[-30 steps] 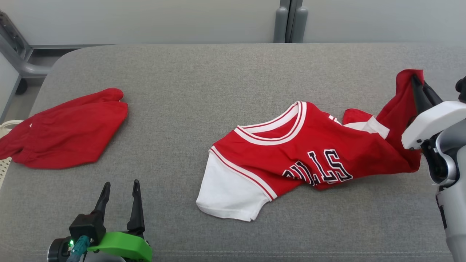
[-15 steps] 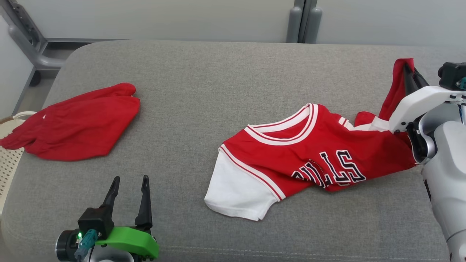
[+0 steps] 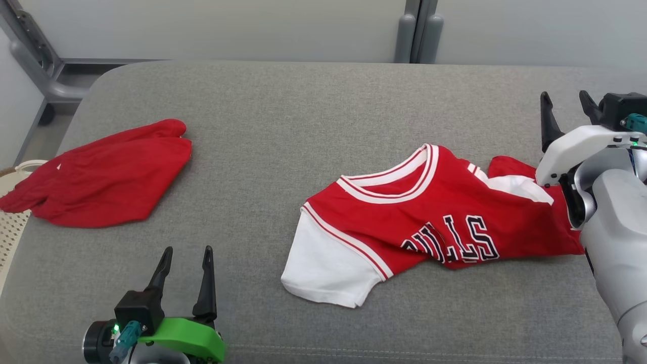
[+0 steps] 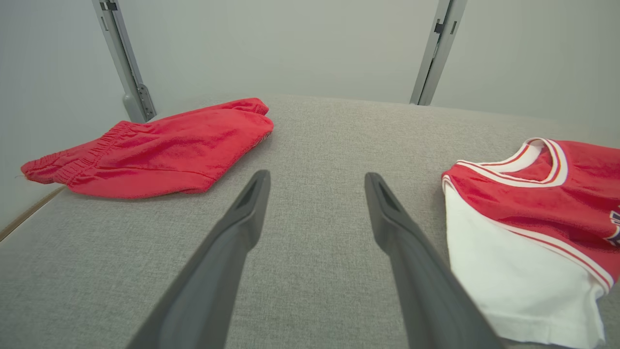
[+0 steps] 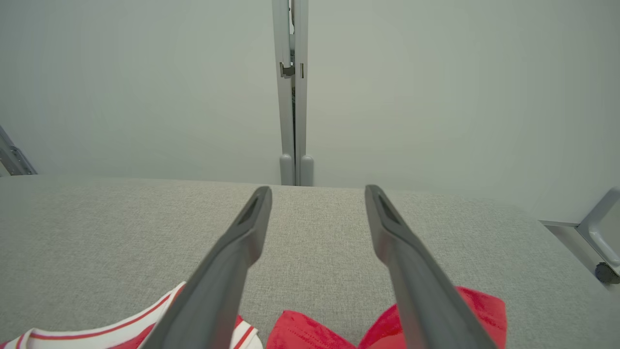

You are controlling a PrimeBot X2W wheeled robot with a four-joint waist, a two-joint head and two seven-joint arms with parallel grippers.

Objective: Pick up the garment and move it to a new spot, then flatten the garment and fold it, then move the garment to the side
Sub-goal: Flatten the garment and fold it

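Both pairs wide, empty: right fingers (image 3: 547, 121) well above jersey (image 3: 429, 217), left fingers (image 3: 206, 288) well apart.

Jersey (image 3: 424, 217) lies on the padded top (image 3: 283, 126), right of centre, with the right gripper (image 3: 564, 94) above and just behind its right end. Shorts (image 3: 101, 177) sit well apart on the left, reaching that edge. Left gripper (image 3: 187, 248) hovers near-side, before the gap between them.
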